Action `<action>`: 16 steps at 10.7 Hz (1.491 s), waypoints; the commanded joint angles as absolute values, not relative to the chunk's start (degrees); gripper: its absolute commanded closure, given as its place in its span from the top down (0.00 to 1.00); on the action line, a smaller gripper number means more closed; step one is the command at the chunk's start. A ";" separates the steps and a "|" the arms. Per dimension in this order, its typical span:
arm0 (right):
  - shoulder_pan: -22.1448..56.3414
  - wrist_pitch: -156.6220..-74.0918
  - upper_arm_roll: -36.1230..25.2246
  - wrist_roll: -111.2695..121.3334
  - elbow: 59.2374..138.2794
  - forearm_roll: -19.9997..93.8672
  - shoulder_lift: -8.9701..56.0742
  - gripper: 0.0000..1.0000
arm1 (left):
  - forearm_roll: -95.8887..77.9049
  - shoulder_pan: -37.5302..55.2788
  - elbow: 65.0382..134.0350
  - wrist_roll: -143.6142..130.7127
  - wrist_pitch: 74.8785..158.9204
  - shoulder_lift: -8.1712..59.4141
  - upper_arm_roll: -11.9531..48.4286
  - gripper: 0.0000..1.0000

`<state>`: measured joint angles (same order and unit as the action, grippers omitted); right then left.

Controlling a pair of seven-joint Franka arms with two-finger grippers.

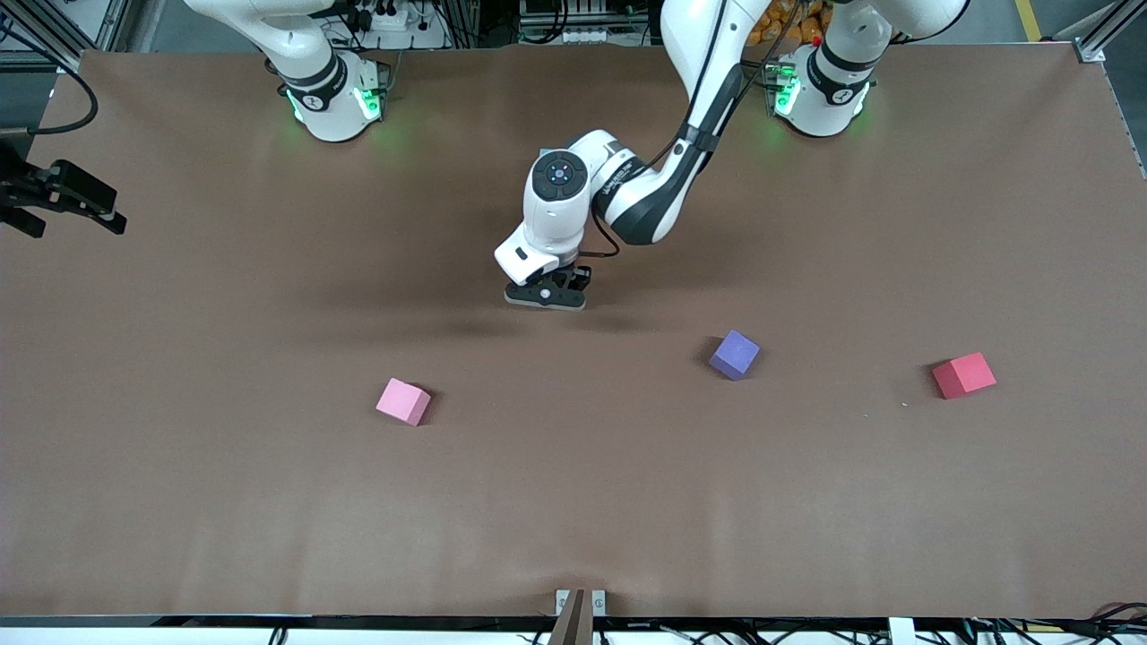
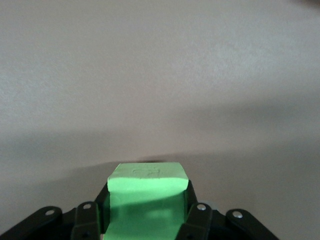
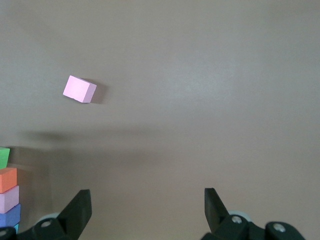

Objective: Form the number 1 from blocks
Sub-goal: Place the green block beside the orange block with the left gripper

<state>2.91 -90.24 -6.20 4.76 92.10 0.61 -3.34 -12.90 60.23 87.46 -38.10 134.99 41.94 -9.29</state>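
Nearest the front camera, a small pink foam cube [image 1: 403, 401] lies loose on the brown surface [image 1: 573, 502], with a purple foam cube [image 1: 735, 355] and a red foam cube [image 1: 963, 375] also unplaced, toward the left arm's end. At mid-surface the left gripper [image 1: 547, 296] has its fingers clamped on a green foam cube [image 2: 147, 200]; the right wrist view shows another green cube capping a row of orange, pale purple and blue cubes [image 3: 9, 197]. Judged from this, the numeral is roughly half built, while the right gripper [image 3: 147, 210] waits with fingers spread wide over the surface.
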 commanded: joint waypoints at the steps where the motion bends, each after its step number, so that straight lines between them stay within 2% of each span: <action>1: 3.08 -89.47 -6.15 3.87 91.49 -1.23 -3.16 1.00 | -14.41 61.52 86.84 -38.85 135.26 43.41 -10.55 0.00; 15: 3.34 -89.56 -6.15 3.87 91.49 -1.32 -2.99 1.00 | -15.12 62.40 86.92 -44.83 134.91 44.91 -10.37 0.00; 16: 3.43 -89.56 -6.15 3.87 91.49 -1.23 -2.90 1.00 | -14.94 62.40 87.01 -44.74 134.83 44.91 -10.37 0.47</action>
